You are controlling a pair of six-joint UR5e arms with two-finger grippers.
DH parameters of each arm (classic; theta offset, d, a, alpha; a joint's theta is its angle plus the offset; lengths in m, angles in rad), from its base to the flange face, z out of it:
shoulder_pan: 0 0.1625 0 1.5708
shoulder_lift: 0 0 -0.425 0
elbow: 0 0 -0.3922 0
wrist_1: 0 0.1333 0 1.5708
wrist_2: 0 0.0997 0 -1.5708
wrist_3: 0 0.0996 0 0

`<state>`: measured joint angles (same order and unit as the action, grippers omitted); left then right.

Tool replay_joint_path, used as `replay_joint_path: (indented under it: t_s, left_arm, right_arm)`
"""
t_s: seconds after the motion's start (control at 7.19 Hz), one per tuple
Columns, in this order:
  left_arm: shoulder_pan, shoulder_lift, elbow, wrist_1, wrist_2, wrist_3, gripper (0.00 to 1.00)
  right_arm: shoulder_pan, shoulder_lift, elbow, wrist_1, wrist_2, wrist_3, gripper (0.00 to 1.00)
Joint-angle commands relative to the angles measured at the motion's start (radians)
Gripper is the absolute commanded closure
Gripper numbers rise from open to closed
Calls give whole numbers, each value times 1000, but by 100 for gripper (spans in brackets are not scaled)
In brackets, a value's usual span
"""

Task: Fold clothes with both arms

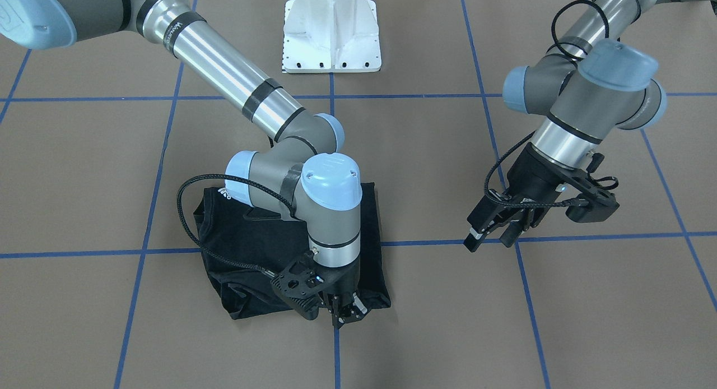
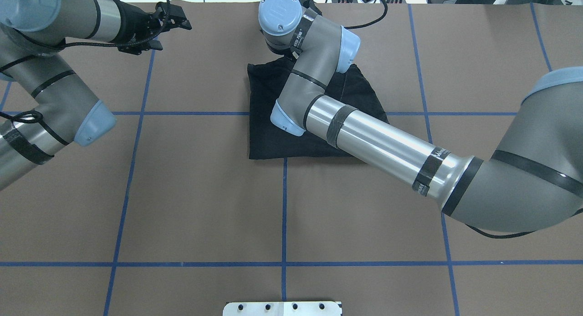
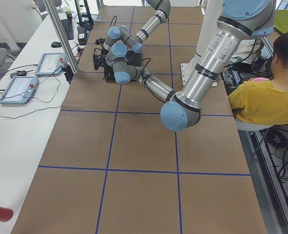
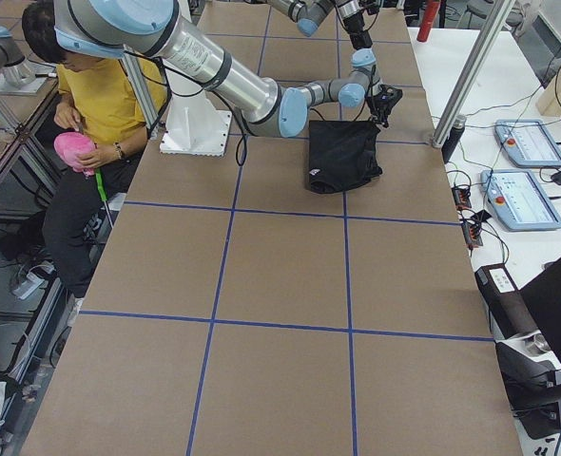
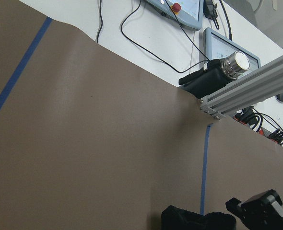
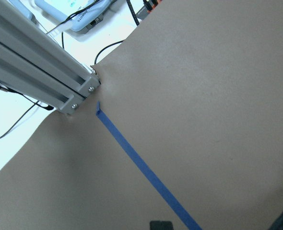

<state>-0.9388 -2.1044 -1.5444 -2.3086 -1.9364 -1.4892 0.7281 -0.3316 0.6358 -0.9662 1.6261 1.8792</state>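
Overhead exterior: black T-shirt [image 2: 268,143] lies folded into a rough square on the brown worktop [image 2: 205,193], over a crossing of the blue tape lines [image 2: 284,206], on the side away from the white pedestal [image 1: 330,36]; graphic not showing, only a small white mark [image 1: 224,194] near one corner in the front-facing view. Right arm [image 2: 378,145] reaches across the shirt, wrist above the cloth's far edge; right pincer [image 1: 346,315] points down at that edge, fingertips at the hem or just off it; jaws look close together, but the wrist housing hides much of them, so I cannot tell whether they grip cloth. Left arm [image 1: 582,114] stands well apart to the side; left pincer [image 1: 490,240] hangs above bare worktop beside a tape line, fingers parted with a clear gap, nothing between them. Side views: person in a yellow top [image 4: 109,95] seated beside the worktop.
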Motion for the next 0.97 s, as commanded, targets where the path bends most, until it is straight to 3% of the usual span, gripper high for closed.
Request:
replay_joint_path:
  t_s: [0.0, 0.28, 0.42, 0.83]
  left_arm:
    - [0, 1, -20, 18, 2, -2, 1]
    - [0, 10, -46, 31, 4, -2, 1]
    - [0, 10, -49, 35, 7, -2, 1]
    - [6, 9, -68, 35, 26, -5, 1]
  right_arm:
    - [66, -25, 103, -146, 131, -137, 100]
    - [42, -273, 511, -352, 196, -180, 100]
    - [18, -359, 610, -371, 218, -180, 100]
    - [37, -417, 599, -368, 218, -294, 100]
